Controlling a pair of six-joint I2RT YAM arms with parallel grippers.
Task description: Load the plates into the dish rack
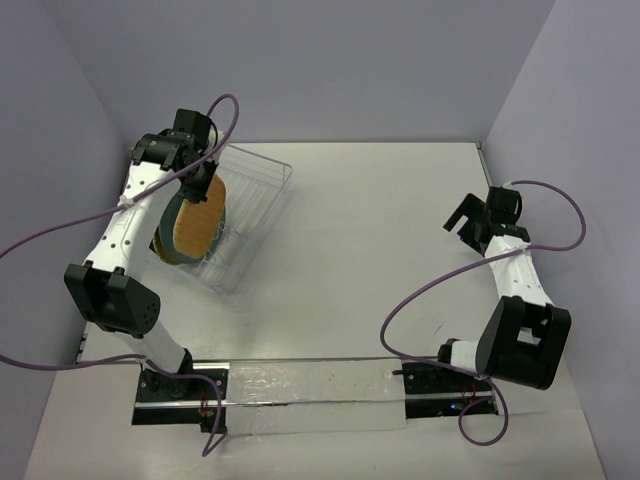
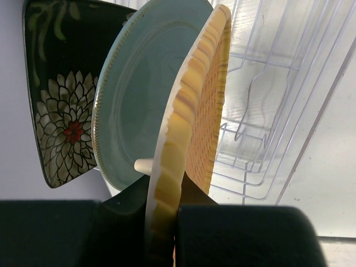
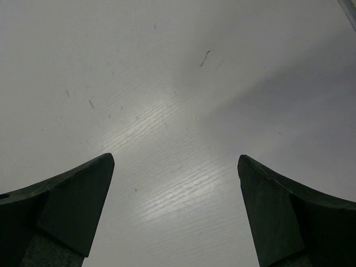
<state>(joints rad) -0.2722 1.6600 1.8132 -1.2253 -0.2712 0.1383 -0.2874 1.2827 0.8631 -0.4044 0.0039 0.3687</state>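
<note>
My left gripper (image 2: 166,207) is shut on the rim of a woven plate (image 2: 208,105) with a yellow rim and an orange face. It holds the plate on edge inside the clear wire dish rack (image 2: 267,111). A teal-grey round plate (image 2: 139,94) stands right behind it, and the black square plate with white-red flowers (image 2: 61,105) behind that. In the top view the woven plate (image 1: 195,228) stands in the rack (image 1: 262,190) at the left under my left gripper (image 1: 200,178). The other woven plate's yellow edge shows behind the teal-grey plate. My right gripper (image 1: 462,218) is open and empty over bare table (image 3: 175,183).
The rack's right half shows bare wire slots (image 2: 253,139). The left wall stands close beside the rack. A clear strip (image 1: 310,395) lies along the near edge between the arm bases.
</note>
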